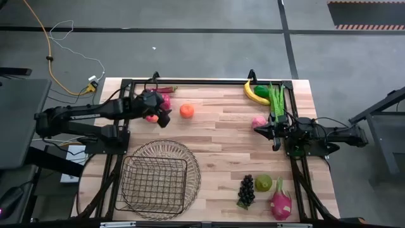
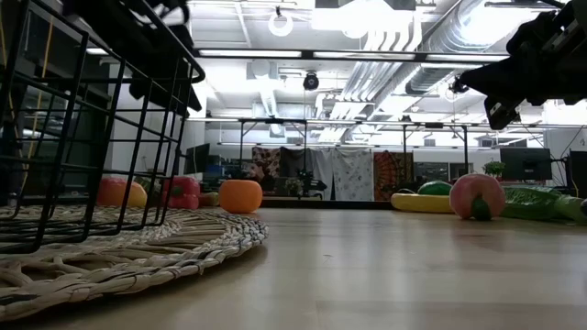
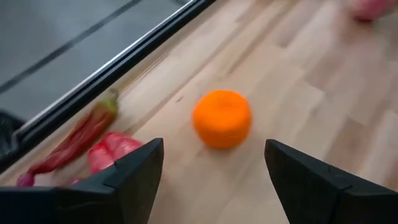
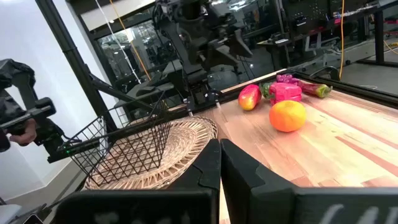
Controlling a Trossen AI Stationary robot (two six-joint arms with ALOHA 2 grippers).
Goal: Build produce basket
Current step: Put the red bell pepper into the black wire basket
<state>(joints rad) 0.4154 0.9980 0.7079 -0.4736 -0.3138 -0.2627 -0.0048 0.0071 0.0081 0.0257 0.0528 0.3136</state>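
The dark wire basket (image 1: 154,183) stands by its grid bottom on a round woven mat (image 1: 192,166) at the near left. My left gripper (image 3: 213,147) hovers open at the far left, above the table, fingers either side of the view toward an orange (image 3: 222,118), touching nothing. A red pepper (image 3: 111,149), a long red chili (image 3: 78,138) and a mango (image 4: 249,96) lie under and behind it. My right gripper (image 4: 219,147) rests shut at the right, next to a pink peach (image 1: 258,121).
Banana (image 1: 253,95) and green beans (image 1: 276,101) lie at the far right. Dark grapes (image 1: 247,190), a green fruit (image 1: 264,182) and a pink dragon fruit (image 1: 280,201) lie near right. Bare wood stretches across the table's middle (image 1: 221,145).
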